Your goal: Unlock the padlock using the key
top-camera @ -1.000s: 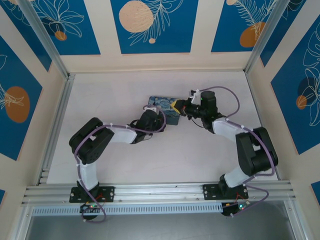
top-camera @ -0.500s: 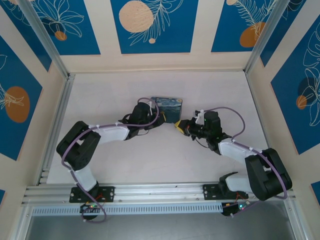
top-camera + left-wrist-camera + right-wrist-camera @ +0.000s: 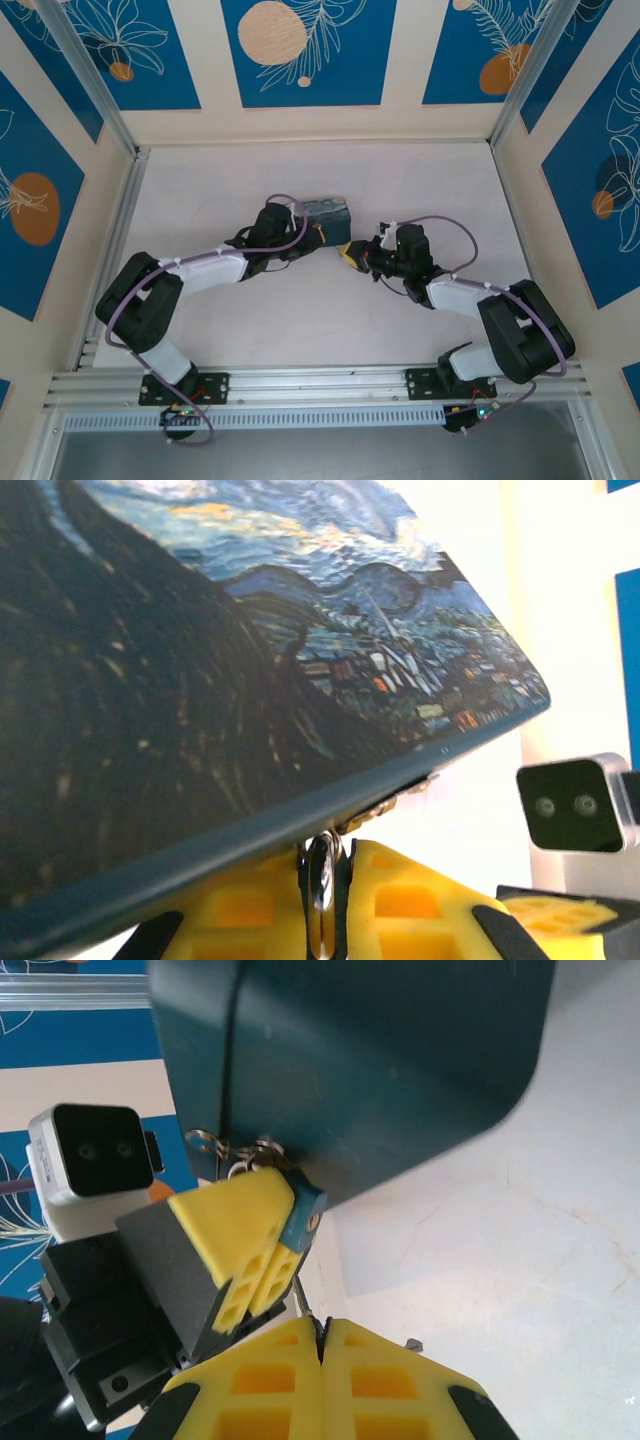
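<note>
**Operator:** How are my grippers set?

**Spotter:** Your left gripper (image 3: 325, 862) is closed, with its yellow fingers pinching the padlock (image 3: 301, 1217) at their tips. Your right gripper (image 3: 322, 1332) is closed too. Its fingers are pressed together on the key (image 3: 308, 1312), a thin dark sliver standing out of the seam between them.

**Operator:** Where is the key against the padlock?

**Spotter:** In your right wrist view it runs up from your fingertips to the underside of the padlock's bluish body. It is too thin for me to tell whether it sits in the keyhole.

**Operator:** And the box?

**Spotter:** The box (image 3: 326, 211) is just beyond the padlock. From your left wrist, its painted face slopes down to an edge right above your left fingers. A silver piece of the lock rises between those fingers to that edge. From your right wrist you see small wire rings (image 3: 215, 1144) at the box's edge, just beside the padlock.

**Operator:** What does the view from above give me?

**Spotter:** Your two grippers point at each other, tips close together, near the middle of the table (image 3: 250, 320). They meet at the box's near side, with your left arm reaching in from the left and your right arm from the right.
</note>
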Robot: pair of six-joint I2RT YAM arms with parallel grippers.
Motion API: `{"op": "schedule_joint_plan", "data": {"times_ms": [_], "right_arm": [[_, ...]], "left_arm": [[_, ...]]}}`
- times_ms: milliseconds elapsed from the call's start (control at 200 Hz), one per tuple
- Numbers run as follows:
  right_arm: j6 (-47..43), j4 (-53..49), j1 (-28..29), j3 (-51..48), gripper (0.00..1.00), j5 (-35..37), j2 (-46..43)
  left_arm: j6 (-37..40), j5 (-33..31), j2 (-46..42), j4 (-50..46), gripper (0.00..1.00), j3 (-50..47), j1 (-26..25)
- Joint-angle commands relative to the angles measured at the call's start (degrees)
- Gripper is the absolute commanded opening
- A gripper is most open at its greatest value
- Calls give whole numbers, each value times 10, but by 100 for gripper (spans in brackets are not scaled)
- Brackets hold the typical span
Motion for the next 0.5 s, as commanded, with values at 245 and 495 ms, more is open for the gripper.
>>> {"op": "schedule_joint_plan", "data": {"times_ms": [245,495], "right_arm": [[-11,62,-34,33,0,-28,74],[8,121,-38,14,0,-54,79]], "left_arm": [[54,71,11,-32,0,39,8],[17,84,10,-44,0,51,10]]}}
